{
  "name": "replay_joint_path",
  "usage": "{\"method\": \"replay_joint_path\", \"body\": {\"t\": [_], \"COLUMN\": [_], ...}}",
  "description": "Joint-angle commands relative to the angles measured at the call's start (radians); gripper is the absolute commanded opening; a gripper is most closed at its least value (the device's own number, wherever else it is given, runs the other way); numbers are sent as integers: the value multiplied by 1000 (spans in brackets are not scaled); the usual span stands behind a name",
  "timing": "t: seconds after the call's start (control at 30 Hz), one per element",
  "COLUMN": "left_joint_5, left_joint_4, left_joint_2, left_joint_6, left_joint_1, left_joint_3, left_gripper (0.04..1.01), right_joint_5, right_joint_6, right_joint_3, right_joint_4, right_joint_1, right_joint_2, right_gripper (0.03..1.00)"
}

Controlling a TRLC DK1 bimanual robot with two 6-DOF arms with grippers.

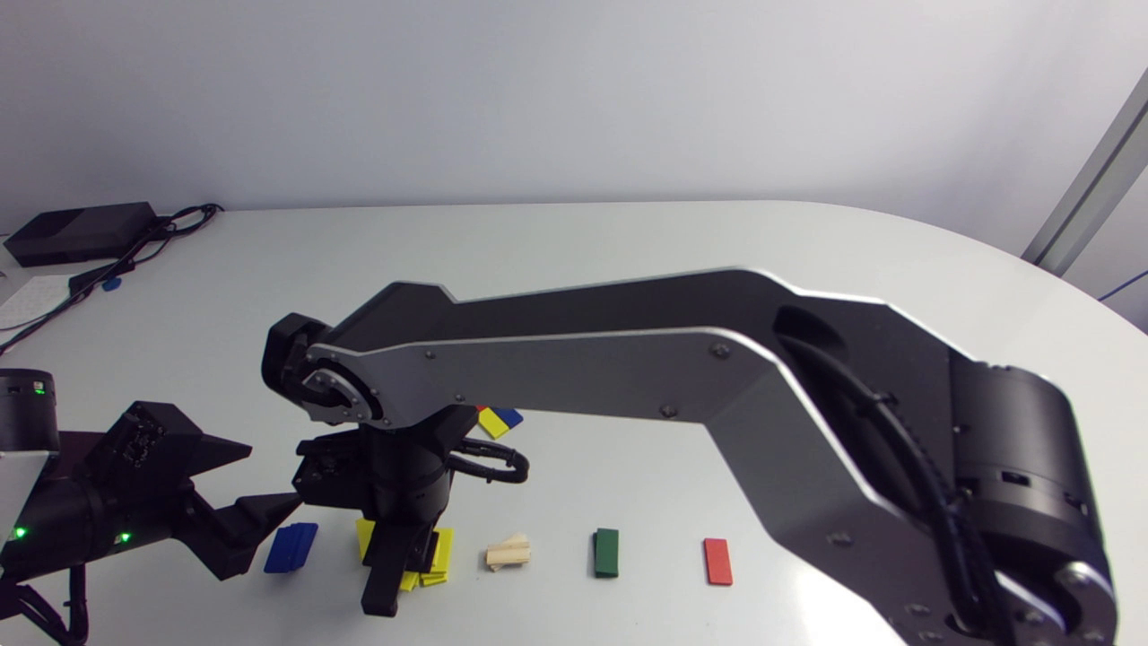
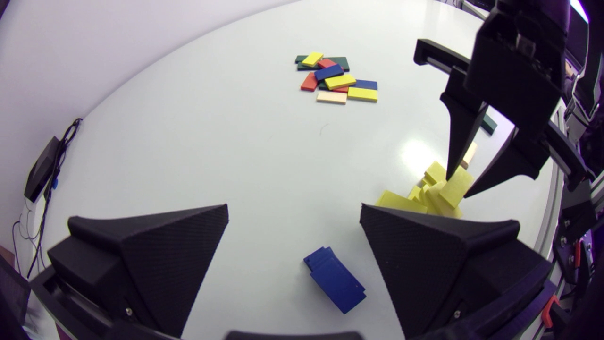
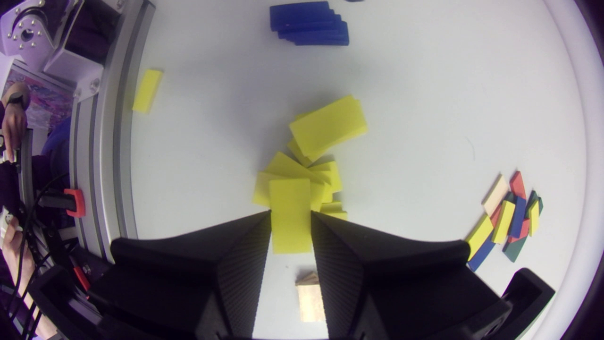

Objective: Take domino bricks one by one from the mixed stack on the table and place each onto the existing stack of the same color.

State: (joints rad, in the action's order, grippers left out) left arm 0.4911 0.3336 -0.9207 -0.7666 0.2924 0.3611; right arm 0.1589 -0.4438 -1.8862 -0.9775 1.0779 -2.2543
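The right hand (image 3: 291, 213) is clamped on the long sides of a yellow domino brick (image 3: 290, 231), just over the untidy, fanned yellow stack (image 3: 306, 170) near the front edge of the bench (image 1: 628, 242). The left hand (image 2: 293, 206) hangs with its fingers apart by the blue stack (image 2: 336, 279). The mixed stack (image 2: 337, 80) lies nearer the bench's middle. The brick probably needs to go down flat and centred. A gentle release and a straight lift should avoid dragging the loose bricks.
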Motion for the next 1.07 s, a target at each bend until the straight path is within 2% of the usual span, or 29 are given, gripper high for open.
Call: {"method": "replay_joint_path", "body": {"t": [0.0, 0.6, 0.8, 0.87, 0.97, 1.03], "left_joint_5": [9, 9, 9, 9, 9, 9], "left_joint_4": [7, 10, 10, 10, 10, 12], "left_joint_2": [11, 14, 14, 14, 13, 14], "left_joint_6": [-8, -3, -3, -3, -2, 3], "left_joint_1": [-7, -7, -7, -7, -7, -10], "left_joint_3": [16, 13, 13, 12, 13, 16], "left_gripper": [993, 993, 993, 993, 993, 993], "right_joint_5": [16, 31, 34, 34, 34, 34], "right_joint_6": [-22, -45, -47, -47, -45, -42], "right_joint_3": [16, -45, -45, -48, -53, -53], "right_joint_4": [13, 13, 11, 11, 11, 10], "right_joint_1": [7, 5, 2, 1, 1, 1], "right_joint_2": [13, -62, -67, -68, -74, -70], "right_gripper": [300, 307, 357, 472, 570, 700]}}
